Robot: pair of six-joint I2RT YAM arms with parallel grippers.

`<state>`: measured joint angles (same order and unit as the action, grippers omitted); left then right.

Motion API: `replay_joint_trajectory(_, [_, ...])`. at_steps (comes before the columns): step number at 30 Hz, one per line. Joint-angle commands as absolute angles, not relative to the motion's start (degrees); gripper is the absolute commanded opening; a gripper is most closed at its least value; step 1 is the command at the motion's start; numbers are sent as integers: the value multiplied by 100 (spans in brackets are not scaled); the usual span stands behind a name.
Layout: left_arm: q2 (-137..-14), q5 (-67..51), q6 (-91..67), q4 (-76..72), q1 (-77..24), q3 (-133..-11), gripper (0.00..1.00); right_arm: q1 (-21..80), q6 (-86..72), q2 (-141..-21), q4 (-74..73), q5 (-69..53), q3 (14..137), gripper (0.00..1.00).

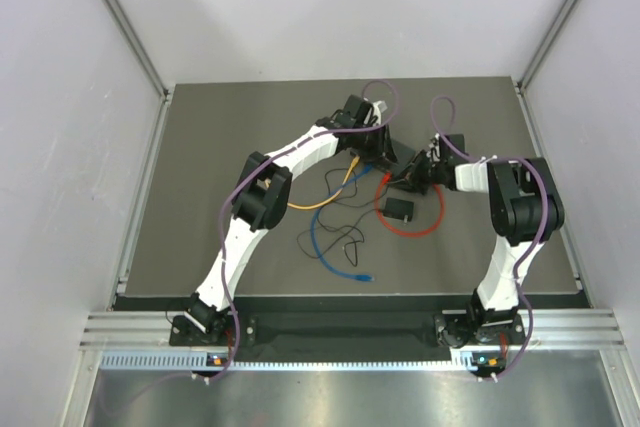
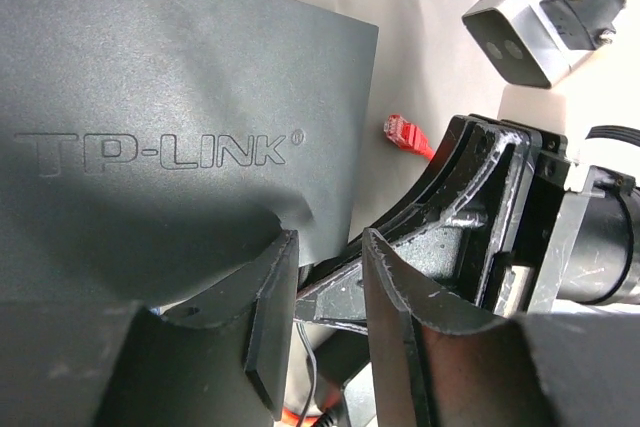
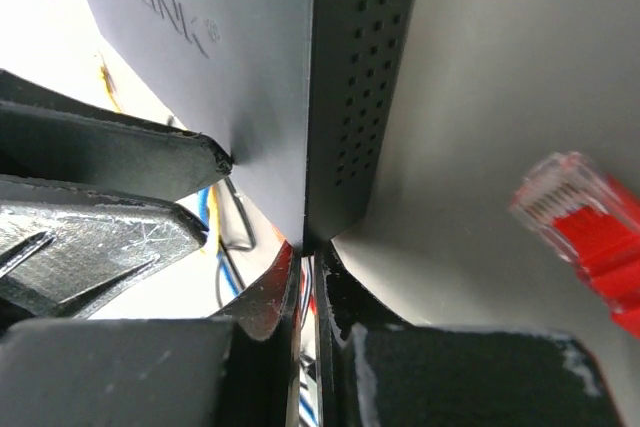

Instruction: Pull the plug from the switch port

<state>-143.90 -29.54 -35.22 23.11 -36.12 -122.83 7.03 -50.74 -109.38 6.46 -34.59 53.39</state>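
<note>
The switch (image 2: 180,97) sits a little right of the desk's centre, right where the two claws meet. From above it shows in part as a dark grey box between the two claws. Both wrist views cut it off, and its socket edge is out of sight in every picture.

The red plug (image 3: 575,209) lies loose on the desk just beside the switch, in no port. Only the start of its cable shows in the wrist views.

The left claw (image 2: 330,242) is partly open with nothing between its fingers. One fingertip touches the switch's lettered face. The right claw (image 3: 310,262) is closed to a thin slit, and its tips meet a corner of the switch. Whether they pinch it is unclear.

Nearer the arms, a red cable (image 1: 425,225) loops around a small black block (image 1: 397,209). An orange cable (image 1: 318,203), a blue cable (image 1: 335,257) and a thin black wire (image 1: 345,232) trail to the left.

The switch is flat and matte black. It has raised TP-LINK lettering on top and a grid of small vent holes on its side wall.
</note>
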Motion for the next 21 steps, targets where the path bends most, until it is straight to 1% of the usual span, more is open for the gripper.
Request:
replay_joint_trajectory(1, [-14809, -2637, -3559, 2839, -3621, -12208, 38, 826, -4343, -11048, 19, -2901, 5598, 0])
replay_joint_trajectory(3, [-14871, -2654, -3577, 2839, -3621, -12199, 38, 896, -3816, -11135, -771, -2778, 5965, 0])
replay_joint_trajectory(4, [-14880, -2663, -3595, 2839, -3621, -12199, 38, 931, -3310, -11214, -1191, -2682, 6177, 0])
replay_joint_trajectory(6, [-14924, -2680, -3621, 2839, -3621, -12190, 38, 1019, -2928, -11416, -2069, -2427, 6642, 0])
replay_joint_trajectory(11, [-14976, -2751, -3683, 2777, -3621, -12208, 38, 1037, -2426, -11706, -2733, -2750, 7092, 0])
replay_joint_trajectory(17, [-14985, -2768, -3700, 2777, -3612, -12226, 37, 1028, -2732, -11689, -2418, -4103, 6944, 0])
replay_joint_trajectory(18, [-14994, -2777, -3709, 2769, -3612, -12226, 38, 1028, -2873, -11707, -2199, -4618, 6752, 0])
replay_joint_trajectory(21, [-15003, -2795, -3718, 2769, -3612, -12226, 37, 985, -3786, -11549, -970, -5079, 6147, 0])
